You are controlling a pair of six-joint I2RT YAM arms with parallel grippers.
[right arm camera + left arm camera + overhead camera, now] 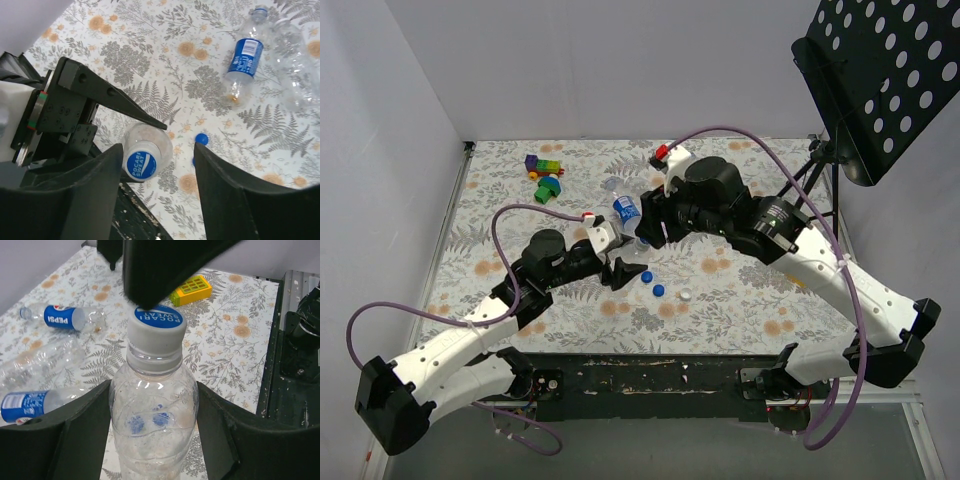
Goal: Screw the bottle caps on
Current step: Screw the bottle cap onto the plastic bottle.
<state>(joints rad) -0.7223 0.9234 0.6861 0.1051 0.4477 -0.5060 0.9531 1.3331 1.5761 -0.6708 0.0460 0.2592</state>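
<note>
My left gripper (153,390) is shut on a clear unlabelled bottle (152,440) and holds it upright. On its neck sits a blue-topped Pocari Sweat cap (156,322). In the right wrist view that cap (140,165) lies between the spread fingers of my right gripper (157,185), which is open: its left finger is close beside the cap, its right finger well apart. In the top view both grippers meet near mid-table, left gripper (625,262) and right gripper (650,232). Loose blue caps (648,276) (659,291) and a white cap (686,295) lie on the cloth.
A Pepsi-labelled bottle (242,65) and a clear crinkled bottle (295,65) lie on their sides on the floral cloth; another Pepsi bottle (25,407) lies nearer. Toy blocks (545,175) sit at the back left. A black perforated music stand (880,80) overhangs the back right.
</note>
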